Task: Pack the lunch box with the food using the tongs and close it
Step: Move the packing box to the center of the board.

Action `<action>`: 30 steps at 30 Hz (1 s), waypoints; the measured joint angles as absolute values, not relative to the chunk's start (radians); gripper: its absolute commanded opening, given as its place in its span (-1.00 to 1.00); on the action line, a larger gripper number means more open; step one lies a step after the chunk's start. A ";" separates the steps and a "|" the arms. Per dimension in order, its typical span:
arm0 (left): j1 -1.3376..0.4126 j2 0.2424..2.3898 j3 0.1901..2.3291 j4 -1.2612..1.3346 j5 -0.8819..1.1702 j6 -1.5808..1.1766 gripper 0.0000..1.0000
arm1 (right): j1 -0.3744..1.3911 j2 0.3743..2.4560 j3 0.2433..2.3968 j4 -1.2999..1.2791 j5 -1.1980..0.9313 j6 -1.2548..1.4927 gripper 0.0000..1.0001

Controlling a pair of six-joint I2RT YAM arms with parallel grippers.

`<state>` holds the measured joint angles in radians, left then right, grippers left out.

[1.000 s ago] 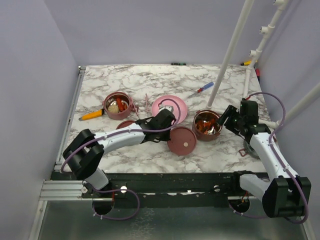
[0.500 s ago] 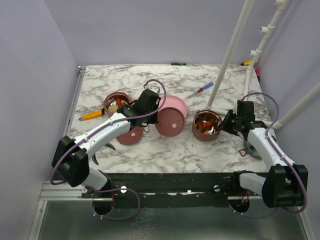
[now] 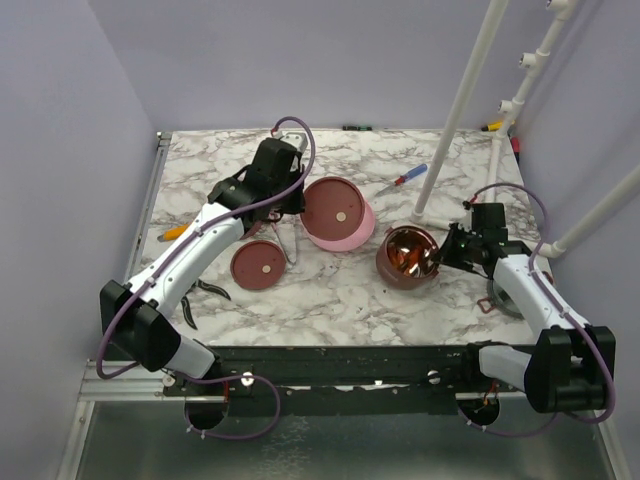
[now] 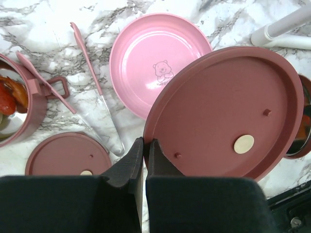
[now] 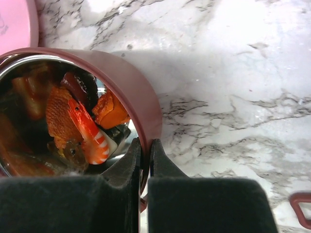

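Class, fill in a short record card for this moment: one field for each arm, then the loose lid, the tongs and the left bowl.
left gripper: jaws shut on the rim of the held lid, lifted over the pink plate
right gripper: jaws shut on the wall of the right bowl, which has food inside
loose lid: lying flat on the table
tongs: on the table between the left bowl and the plate, not held
left bowl: uncovered, food inside
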<state>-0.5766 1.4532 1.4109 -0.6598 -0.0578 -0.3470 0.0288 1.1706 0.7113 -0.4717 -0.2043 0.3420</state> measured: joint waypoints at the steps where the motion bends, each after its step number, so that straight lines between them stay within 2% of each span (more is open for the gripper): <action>1: -0.573 1.455 1.424 -0.664 -0.052 -0.341 -1.00 | 0.036 1.171 0.711 -0.472 -0.210 0.336 -0.99; 10: -0.534 1.455 1.446 -0.706 0.012 -0.327 -1.00 | 0.244 1.200 0.800 -0.503 -0.218 0.235 -0.99; 30: -0.344 1.327 1.347 -0.727 0.064 -0.344 -1.00 | 0.589 1.550 1.081 -0.487 -0.182 -0.039 -0.99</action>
<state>-0.3443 1.3273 1.3468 -0.7265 0.0639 -0.3435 0.5892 1.5497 1.0805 -0.4866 -0.1822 -0.0387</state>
